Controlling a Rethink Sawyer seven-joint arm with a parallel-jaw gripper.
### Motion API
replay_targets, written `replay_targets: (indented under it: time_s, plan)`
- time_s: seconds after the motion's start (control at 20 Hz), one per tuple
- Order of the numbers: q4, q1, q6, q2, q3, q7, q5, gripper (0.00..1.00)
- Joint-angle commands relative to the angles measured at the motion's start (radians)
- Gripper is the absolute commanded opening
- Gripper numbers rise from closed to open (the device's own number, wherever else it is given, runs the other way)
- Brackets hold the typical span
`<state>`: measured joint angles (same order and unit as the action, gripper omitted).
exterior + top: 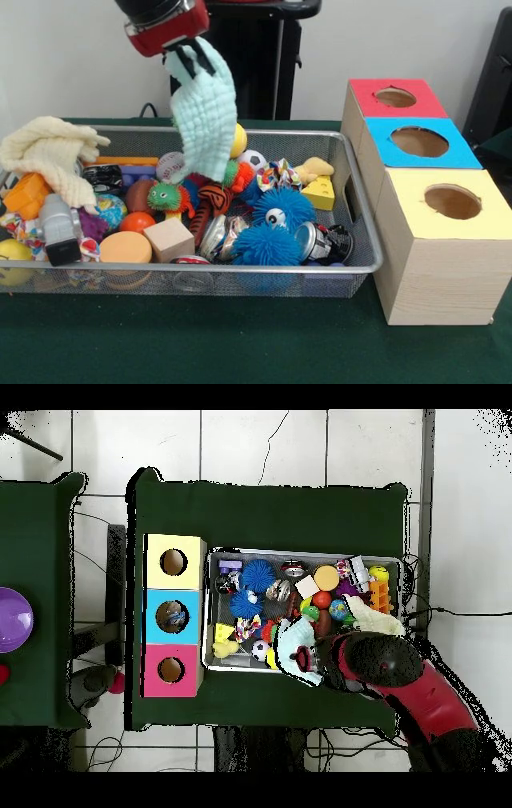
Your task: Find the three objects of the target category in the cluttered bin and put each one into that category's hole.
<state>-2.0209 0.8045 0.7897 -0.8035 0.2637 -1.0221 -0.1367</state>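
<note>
1. The bin (364, 232) is filled with mixed toys; the gripper (190, 54) is held above its far rim, black fingers (186, 60) pinched on a pale blue knitted cloth (206, 120) that hangs down over the clutter.
2. Three wooden boxes (436, 240) are lined up just beside the bin, topped yellow, blue and red, each with a round hole.
3. Within the bin, two blue spiky balls (268, 244) are seen near the boxes' side, a wooden cube (169, 238) near the front rim.
4. See-through film bags cannot be made out in the bin.
</note>
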Motion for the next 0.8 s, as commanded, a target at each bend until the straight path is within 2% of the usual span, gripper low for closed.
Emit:
replay_targets:
  time_s: [0.05,0.55,0.8]
  plan:
    - [-0.167,0.010,-0.092,-0.026,0.127,-0.118,-0.130,0.00]
    - [-0.211,0.017,-0.124,-0.041,0.173,-0.105,-0.185,0.00]
    - [-0.280,0.069,-0.194,-0.039,0.286,-0.071,-0.284,0.00]
